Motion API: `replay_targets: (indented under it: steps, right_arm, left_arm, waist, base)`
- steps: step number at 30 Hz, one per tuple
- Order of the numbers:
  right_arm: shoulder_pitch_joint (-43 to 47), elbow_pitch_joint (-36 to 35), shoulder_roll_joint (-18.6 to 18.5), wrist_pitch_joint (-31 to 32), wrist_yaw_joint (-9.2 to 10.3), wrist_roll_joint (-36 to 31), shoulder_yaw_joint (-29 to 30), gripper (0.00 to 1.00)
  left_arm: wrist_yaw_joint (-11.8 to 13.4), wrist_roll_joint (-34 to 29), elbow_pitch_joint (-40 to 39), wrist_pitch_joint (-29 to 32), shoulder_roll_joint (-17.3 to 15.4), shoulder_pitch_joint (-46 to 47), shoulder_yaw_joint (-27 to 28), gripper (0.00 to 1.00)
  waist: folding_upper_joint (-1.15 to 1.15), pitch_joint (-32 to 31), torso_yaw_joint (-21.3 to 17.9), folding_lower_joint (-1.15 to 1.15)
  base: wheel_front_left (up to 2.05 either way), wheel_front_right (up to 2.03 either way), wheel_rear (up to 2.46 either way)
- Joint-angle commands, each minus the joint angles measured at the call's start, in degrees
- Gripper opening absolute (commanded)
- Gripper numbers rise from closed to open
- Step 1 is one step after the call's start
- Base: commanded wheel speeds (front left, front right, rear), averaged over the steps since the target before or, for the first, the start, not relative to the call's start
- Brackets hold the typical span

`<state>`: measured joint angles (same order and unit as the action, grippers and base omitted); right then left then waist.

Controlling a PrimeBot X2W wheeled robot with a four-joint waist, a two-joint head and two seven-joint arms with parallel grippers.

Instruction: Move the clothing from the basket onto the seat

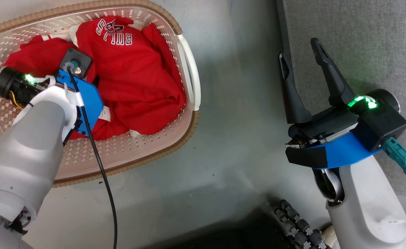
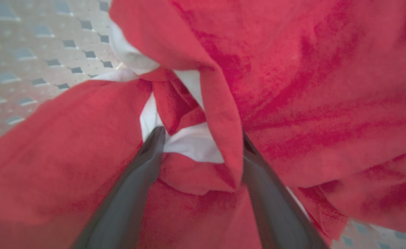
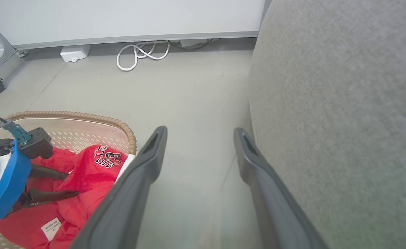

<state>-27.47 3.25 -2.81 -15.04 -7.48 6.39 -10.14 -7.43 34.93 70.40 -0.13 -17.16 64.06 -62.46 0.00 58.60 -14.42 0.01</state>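
The clothing (image 1: pixel 134 79) is seen heaped inside the basket (image 1: pixel 189 65), which is set on the grey floor (image 1: pixel 230 155), a strip of floor apart from the seat (image 1: pixel 362 34). The left gripper (image 2: pixel 203 138) is lowered into the basket. Its fingers are spread and pressed into the red fabric, and a fold of red and white cloth is caught loosely between them, not clamped. White lettering is shown on the upper garment. A small white tag (image 1: pixel 105 114) is seen just beside the blue wrist cover (image 1: pixel 90 98). The right gripper (image 1: pixel 299 50) is held released and empty at the edge of the seat, its fingers parted.
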Motion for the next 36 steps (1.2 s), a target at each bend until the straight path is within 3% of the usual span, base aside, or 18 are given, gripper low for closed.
replay_targets:
  steps: [1,8,9,10,21,36]
  right_arm:
    - [-0.7,-0.3,-0.1,-0.2,-0.03,0.3,0.2,1.0]
    - [-0.7,-0.5,-0.1,-0.2,-0.03,0.4,0.3,1.0]
    - [-0.7,-0.5,-0.1,-0.2,-0.03,0.4,0.4,1.0]
    - [-0.7,-0.5,-0.1,-0.2,-0.03,0.3,0.4,1.0]
    - [-1.2,0.2,-0.1,-0.2,-0.03,-0.1,0.6,1.0]
    - [0.6,2.1,-0.2,-0.2,-0.03,-2.4,1.5,1.0]
  left_arm:
    - [-0.1,0.5,0.2,-0.4,0.2,1.4,-0.5,1.0]
    - [-0.1,2.1,-0.1,-0.6,0.8,1.6,-2.6,0.97]
    - [-0.1,2.3,-0.1,-0.7,0.8,1.8,-2.9,0.33]
    - [-0.1,2.5,-0.2,-0.7,0.8,1.9,-3.3,0.0]
    - [-0.1,6.0,-1.5,-2.3,1.9,1.8,-6.2,0.0]
    - [-0.1,12.4,-8.8,-11.9,5.9,-3.4,-9.6,0.0]
  waist:
    - [0.0,0.2,0.0,-0.01]
    - [0.0,0.8,0.1,-0.01]
    - [0.0,0.9,0.1,-0.01]
    - [0.0,0.9,0.1,-0.01]
    - [0.0,-0.7,1.0,-0.01]
    - [0.0,-9.7,5.5,-0.01]
  base:
    - [0.0,0.0,0.0]
    - [0.0,0.0,0.0]
    - [0.0,0.0,0.0]
    - [0.0,0.0,0.0]
    - [0.0,0.0,0.0]
    - [0.0,0.0,0.0]
